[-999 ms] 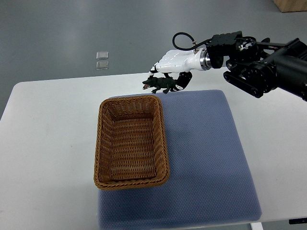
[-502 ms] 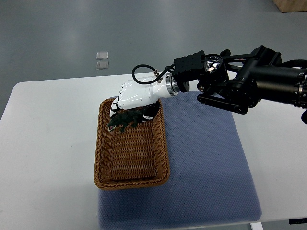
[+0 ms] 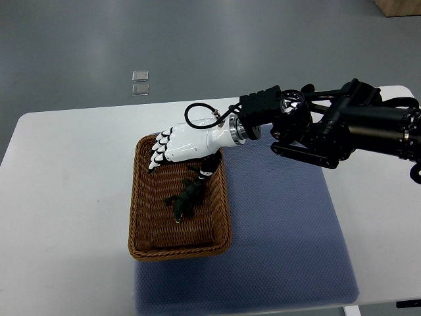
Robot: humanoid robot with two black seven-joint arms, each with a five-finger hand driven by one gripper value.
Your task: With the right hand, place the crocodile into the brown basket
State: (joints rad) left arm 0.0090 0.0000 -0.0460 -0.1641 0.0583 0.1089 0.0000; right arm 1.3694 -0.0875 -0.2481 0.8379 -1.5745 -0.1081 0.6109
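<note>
The white table (image 3: 66,197) carries a blue mat (image 3: 283,224); the brown basket (image 3: 137,197) overlaps the mat's left edge.

Light: bright, even, from overhead.
Shadows: soft, faint beneath the right hand (image 3: 172,145).
Glare: mild sheen on the white table (image 3: 59,197).
Focus: sharp throughout.
</note>
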